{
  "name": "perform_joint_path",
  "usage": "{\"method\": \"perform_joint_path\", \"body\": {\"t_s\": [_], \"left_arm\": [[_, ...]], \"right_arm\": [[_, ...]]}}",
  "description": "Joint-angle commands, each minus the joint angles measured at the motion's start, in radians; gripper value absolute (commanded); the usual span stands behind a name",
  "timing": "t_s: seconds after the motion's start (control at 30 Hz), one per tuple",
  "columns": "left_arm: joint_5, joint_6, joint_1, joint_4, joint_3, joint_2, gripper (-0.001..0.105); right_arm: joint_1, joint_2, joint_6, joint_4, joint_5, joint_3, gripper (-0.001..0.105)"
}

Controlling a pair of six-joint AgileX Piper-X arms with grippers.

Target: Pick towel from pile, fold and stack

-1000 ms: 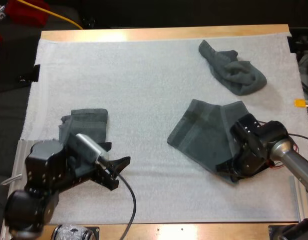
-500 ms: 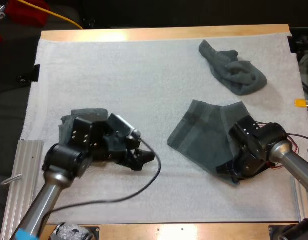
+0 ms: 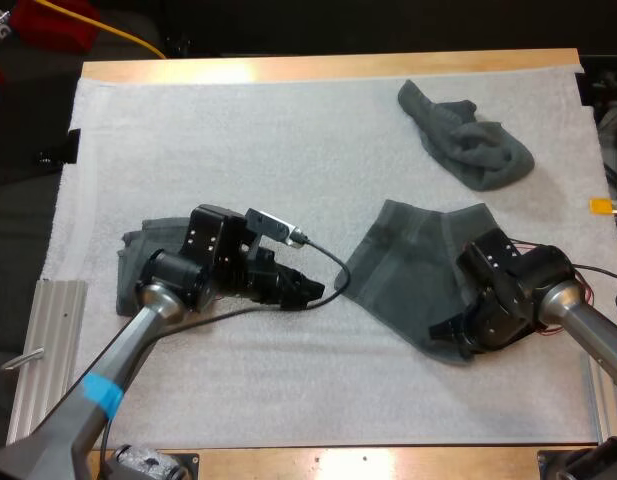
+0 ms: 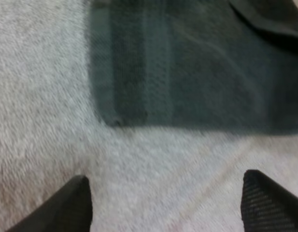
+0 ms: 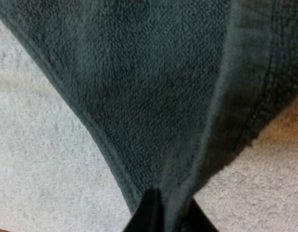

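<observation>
R pincer [image 3: 450,338] was clamped on the near corner of the flat towel [image 3: 408,265], mid-right on the white mat [image 3: 288,150]. L pincer [image 3: 310,292] hung w/ fingers apart, empty, just beside that towel's left corner. Folded towel [image 3: 138,262] lay partly under L arm. Crumpled towel [image 3: 468,140] lay at far right.

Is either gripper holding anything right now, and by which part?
The right gripper is shut on the flat towel, pinching its near corner. The left gripper is open, holding nothing.
</observation>
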State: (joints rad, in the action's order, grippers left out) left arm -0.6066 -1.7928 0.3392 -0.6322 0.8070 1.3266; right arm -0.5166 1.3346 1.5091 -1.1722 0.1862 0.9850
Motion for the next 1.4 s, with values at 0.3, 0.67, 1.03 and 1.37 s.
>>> {"method": "perform_joint_path", "body": {"t_s": [0.3,0.67,1.03,1.37], "left_arm": [[0.005,-0.050,0.017,0.067,0.062,0.151,0.062],[0.119,-0.041,0.120,0.066,0.187,0.314,0.062],[0.116,-0.041,0.120,0.000,0.275,0.443,0.062],[0.052,-0.041,0.174,-0.032,0.276,0.521,0.062]], "right_arm": [[-0.001,-0.008,-0.004,0.008,-0.007,0.000,0.001],[-0.001,-0.008,-0.004,0.008,-0.007,0.000,0.001],[-0.001,-0.008,-0.004,0.013,-0.007,0.000,0.001],[-0.001,-0.008,-0.004,0.014,-0.007,0.000,0.001]]}}
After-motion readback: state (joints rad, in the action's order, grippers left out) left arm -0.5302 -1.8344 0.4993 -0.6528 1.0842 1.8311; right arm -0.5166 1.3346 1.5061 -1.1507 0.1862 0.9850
